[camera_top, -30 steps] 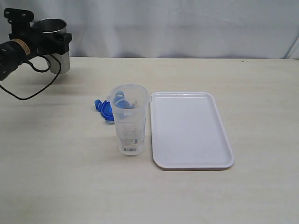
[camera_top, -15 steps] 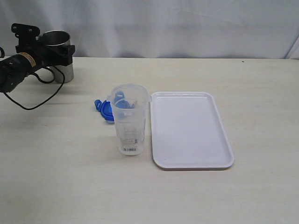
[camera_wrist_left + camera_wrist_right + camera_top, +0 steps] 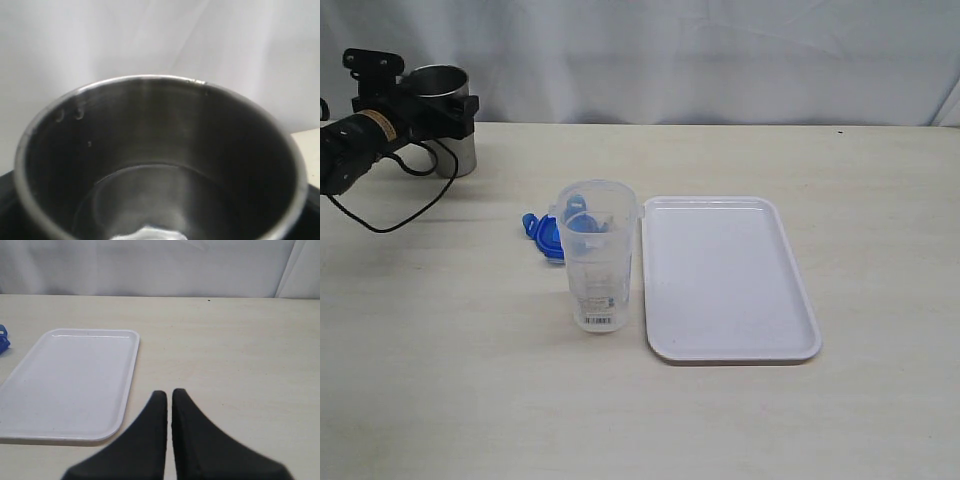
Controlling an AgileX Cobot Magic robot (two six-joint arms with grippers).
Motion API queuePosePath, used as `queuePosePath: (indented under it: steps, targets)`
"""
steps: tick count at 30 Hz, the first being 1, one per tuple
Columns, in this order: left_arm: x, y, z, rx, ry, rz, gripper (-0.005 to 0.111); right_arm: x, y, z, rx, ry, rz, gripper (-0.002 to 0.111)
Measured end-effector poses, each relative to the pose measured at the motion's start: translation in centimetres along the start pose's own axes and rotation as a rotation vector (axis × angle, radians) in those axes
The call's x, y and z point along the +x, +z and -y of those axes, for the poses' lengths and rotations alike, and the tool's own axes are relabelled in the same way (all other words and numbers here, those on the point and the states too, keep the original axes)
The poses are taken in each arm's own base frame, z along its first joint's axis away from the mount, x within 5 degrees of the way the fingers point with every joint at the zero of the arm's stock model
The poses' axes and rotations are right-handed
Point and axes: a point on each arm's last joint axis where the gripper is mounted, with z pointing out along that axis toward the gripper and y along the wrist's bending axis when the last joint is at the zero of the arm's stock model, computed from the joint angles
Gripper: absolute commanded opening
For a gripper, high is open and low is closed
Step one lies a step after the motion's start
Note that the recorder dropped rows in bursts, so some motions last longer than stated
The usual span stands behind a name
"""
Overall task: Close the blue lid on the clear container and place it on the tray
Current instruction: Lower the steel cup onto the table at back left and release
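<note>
Clear container [image 3: 599, 262]: open, upright mid-tabletop [image 3: 440, 380], blue lid [image 3: 542, 235] at its 10 o'clock, tray [image 3: 730, 352] at 3 o'clock; left fingers [image 3: 468, 108] wide, clasping steel cup [image 3: 455, 152] at far 10 o'clock, right fingers [image 3: 157, 415] closed, empty; advisable to release cup upright, then fetch lid

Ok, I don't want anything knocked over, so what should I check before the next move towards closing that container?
1. Left claw free: not ok, it is clamped on the metal cup.
2. Right claw free: ok, shut and empty.
3. Blue lid reachable: ok, it lies on the table just behind the clear container, with nothing on it.
4. Container upright: ok, open-topped, beside the tray.
5. Tray bare: ok.
6. Lid on container: not ok.
</note>
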Motion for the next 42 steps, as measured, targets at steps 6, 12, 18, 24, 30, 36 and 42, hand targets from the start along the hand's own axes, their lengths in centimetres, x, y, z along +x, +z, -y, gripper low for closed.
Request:
queuePosePath:
  steps: [6, 12, 18, 24, 30, 36, 42]
  targets:
    - [0.0, 0.0, 0.0, -0.003, -0.004, -0.003, 0.078, 0.0, 0.0, 0.0, 0.000, 0.000, 0.000, 0.004]
    - [0.1, 0.0, -0.1, -0.010, -0.014, -0.016, 0.078, 0.0, 0.0, 0.0, 0.000, 0.000, 0.000, 0.004]
    - [0.1, 0.0, -0.3, -0.027, -0.018, -0.044, 0.097, 0.0, 0.0, 0.0, 0.000, 0.000, 0.000, 0.004]
    - [0.3, 0.0, -0.4, -0.038, -0.019, -0.066, 0.103, 0.0, 0.0, 0.0, 0.000, 0.000, 0.000, 0.004]
    - [0.4, 0.0, -0.4, -0.044, -0.023, -0.081, 0.103, 0.0, 0.0, 0.0, 0.000, 0.000, 0.000, 0.004]
    - [0.9, -0.2, -0.2, -0.019, 0.019, -0.114, 0.103, 0.0, 0.0, 0.0, 0.000, 0.000, 0.000, 0.004]
    - [2.1, -0.7, 0.2, -0.005, 0.013, -0.145, 0.103, 0.0, 0.0, 0.0, 0.000, 0.000, 0.000, 0.004]
